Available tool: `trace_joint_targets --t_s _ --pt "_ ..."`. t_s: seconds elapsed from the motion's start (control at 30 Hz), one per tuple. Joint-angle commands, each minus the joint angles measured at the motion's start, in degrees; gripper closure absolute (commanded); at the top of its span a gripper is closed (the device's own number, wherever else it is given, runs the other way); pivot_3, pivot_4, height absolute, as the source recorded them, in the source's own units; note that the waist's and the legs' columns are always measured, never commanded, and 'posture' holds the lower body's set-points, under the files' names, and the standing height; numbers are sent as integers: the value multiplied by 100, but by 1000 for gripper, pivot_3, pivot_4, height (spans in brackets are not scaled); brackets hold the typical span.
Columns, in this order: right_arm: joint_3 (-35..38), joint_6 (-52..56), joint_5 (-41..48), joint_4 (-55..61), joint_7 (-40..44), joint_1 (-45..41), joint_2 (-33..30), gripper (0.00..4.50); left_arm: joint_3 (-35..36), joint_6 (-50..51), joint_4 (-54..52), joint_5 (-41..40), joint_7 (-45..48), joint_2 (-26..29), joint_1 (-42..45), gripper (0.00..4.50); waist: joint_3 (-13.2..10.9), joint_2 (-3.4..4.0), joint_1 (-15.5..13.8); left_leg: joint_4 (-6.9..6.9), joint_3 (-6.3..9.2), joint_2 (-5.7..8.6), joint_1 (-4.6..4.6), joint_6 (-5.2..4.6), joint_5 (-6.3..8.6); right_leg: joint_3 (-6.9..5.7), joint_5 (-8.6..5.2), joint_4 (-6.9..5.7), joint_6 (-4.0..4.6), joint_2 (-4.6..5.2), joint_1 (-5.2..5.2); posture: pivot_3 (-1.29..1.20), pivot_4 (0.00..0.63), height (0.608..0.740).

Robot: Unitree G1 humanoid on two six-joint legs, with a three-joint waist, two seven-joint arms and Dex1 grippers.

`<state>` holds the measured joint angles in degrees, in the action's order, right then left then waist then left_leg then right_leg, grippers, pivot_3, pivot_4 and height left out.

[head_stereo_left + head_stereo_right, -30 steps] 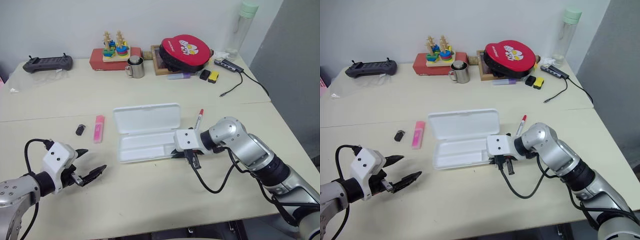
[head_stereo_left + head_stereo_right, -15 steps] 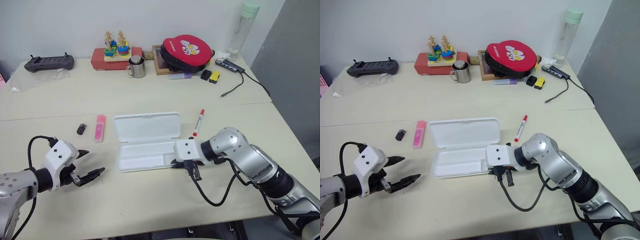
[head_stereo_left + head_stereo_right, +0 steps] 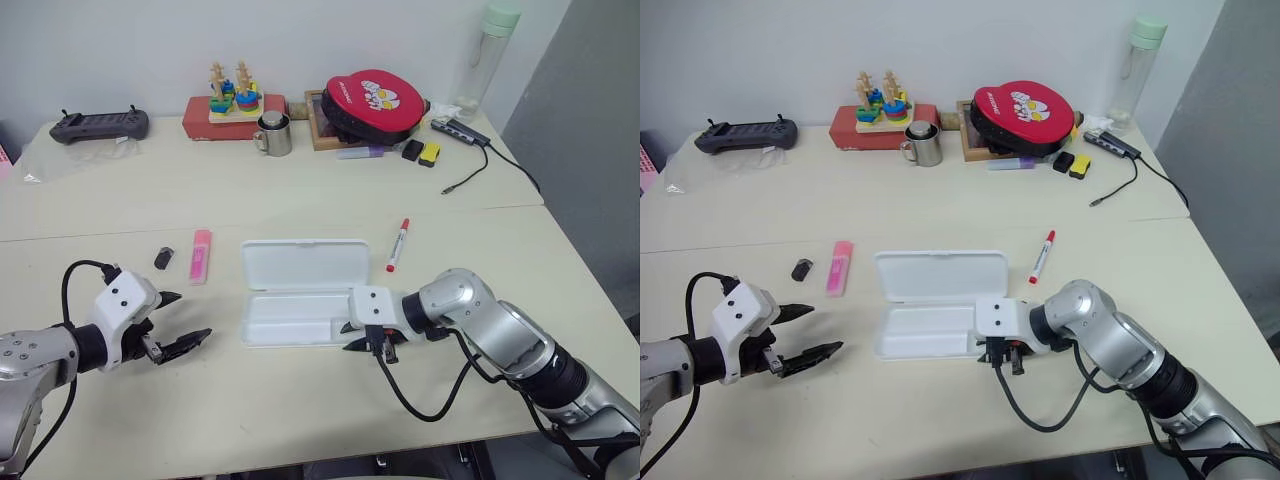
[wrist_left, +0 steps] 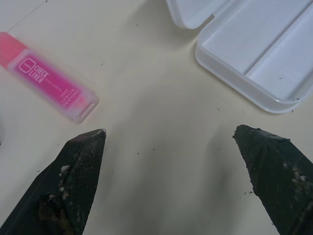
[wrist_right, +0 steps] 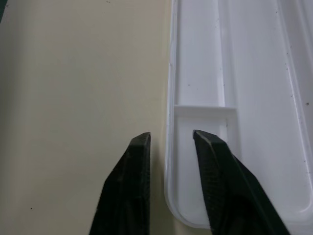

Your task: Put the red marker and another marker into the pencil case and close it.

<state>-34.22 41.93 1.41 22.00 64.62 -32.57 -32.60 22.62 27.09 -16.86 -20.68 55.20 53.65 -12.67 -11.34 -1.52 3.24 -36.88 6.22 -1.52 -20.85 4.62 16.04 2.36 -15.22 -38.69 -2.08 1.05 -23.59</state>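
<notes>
While my right jaws (image 3: 1002,357) straddle the near rim of the open pencil case (image 3: 300,293), part-spread, the pink highlighter (image 3: 200,256) lies on the bench just ahead of my wide-spread left jaws (image 3: 180,322), its long axis pointing away, the red marker (image 3: 397,244) beyond the case.

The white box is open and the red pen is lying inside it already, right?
Not quite. The pencil case is open, but its tray is empty. The red marker lies on the table beside the case, on the robot's right, as the left eye view shows.
</notes>
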Motion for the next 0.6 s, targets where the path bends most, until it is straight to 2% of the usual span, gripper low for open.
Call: trace_joint_targets --t_s 0.03,0.07,0.3,0.6 --pt "49 -5 96 138 7 -101 -28 2038 8 -87 -3 52 11 57 54 0 0 0 0 0 0 0 0 0 0 0 -1 0 -1 0 0 0 150 740" --pt "49 -7 103 136 12 -113 -32 1890 6 -90 2 57 13 50 62 0 0 0 1 0 0 0 0 0 0 0 -1 -1 -1 0 0 0 150 740" --pt "571 118 576 39 337 -624 -260 55 -73 -52 -57 -26 29 -44 131 0 0 0 1 -4 0 0 1 0 0 0 0 -3 -1 0 1 0 150 740" --pt "1117 276 1158 104 766 -664 -990 55 342 388 -523 -568 374 128 43 0 -1 -1 -2 1 0 0 -5 0 0 -1 2 3 4 1 -1 0 150 740"
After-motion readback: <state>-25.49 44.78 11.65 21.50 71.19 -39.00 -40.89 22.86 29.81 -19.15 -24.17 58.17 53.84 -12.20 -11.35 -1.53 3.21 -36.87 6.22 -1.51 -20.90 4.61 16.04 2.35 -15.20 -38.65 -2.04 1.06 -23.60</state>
